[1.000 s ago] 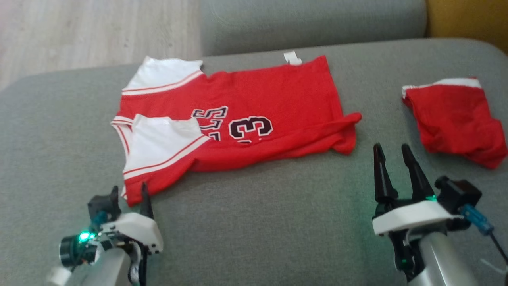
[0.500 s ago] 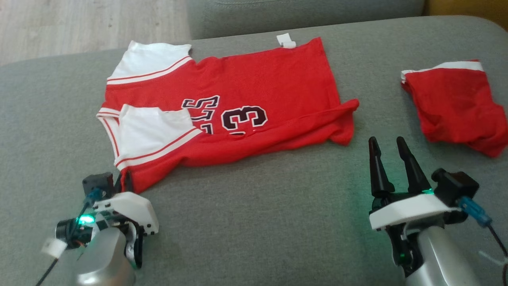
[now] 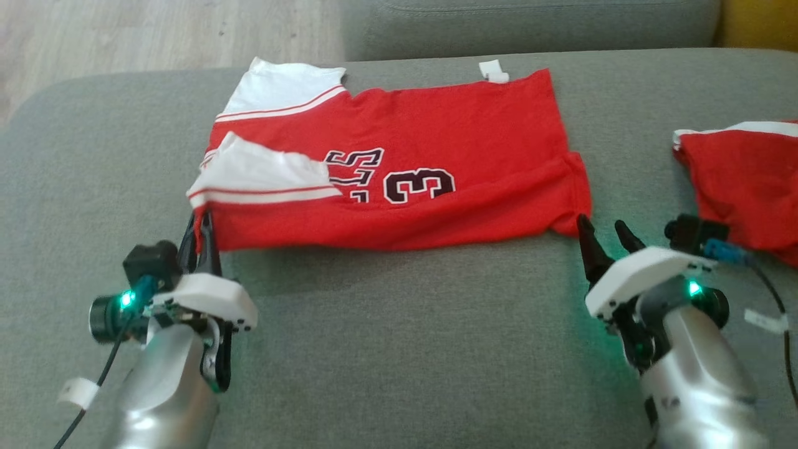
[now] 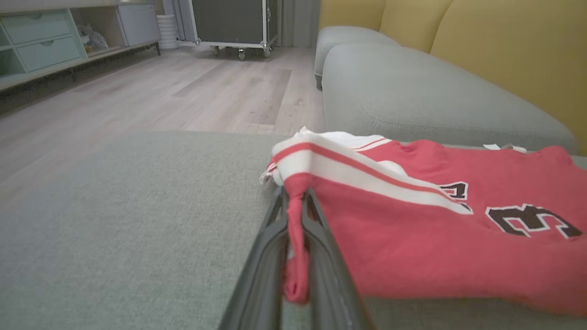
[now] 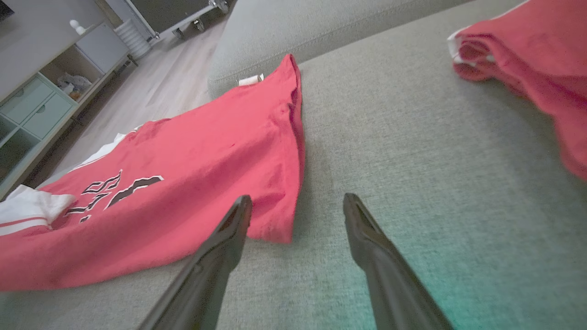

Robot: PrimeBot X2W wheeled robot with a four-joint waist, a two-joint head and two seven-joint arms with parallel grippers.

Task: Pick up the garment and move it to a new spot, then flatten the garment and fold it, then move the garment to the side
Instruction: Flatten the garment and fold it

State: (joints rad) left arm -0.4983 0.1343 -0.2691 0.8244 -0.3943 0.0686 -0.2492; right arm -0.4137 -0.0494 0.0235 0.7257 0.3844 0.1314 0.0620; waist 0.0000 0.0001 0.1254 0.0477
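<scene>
Progress looks to be somewhere in the flatten-and-fold stage. The jersey [image 3: 424,187] lies spread across the grey cushion [image 3: 399,349], stretching ahead of and between our two grippers, so we take the first pick-up and move to be behind us. Our left gripper [image 3: 201,226] is pressed together on the jersey's near shoulder corner. In the left wrist view a twist of red cloth is caught between the fingers [image 4: 321,247], with the white sleeve [image 3: 262,171] just beyond the tips and lifted a little off the cushion. Our right gripper [image 3: 601,223] is spread and holds nothing. Its fingertips are low over the cushion at the near hem corner [image 5: 275,229], the inner one touching or almost touching the cloth; we cannot tell which. The near long edge runs straight and cuts off the bottom of the number, so we judge one lengthwise fold is already in or nearly so. Left to do, as we read it: take the hem corner, make the remaining fold or folds, then carry the bundle aside. A second red piece, the shorts [image 3: 742,181], lies bunched just beyond our right gripper's outer side and could get in the way.
</scene>
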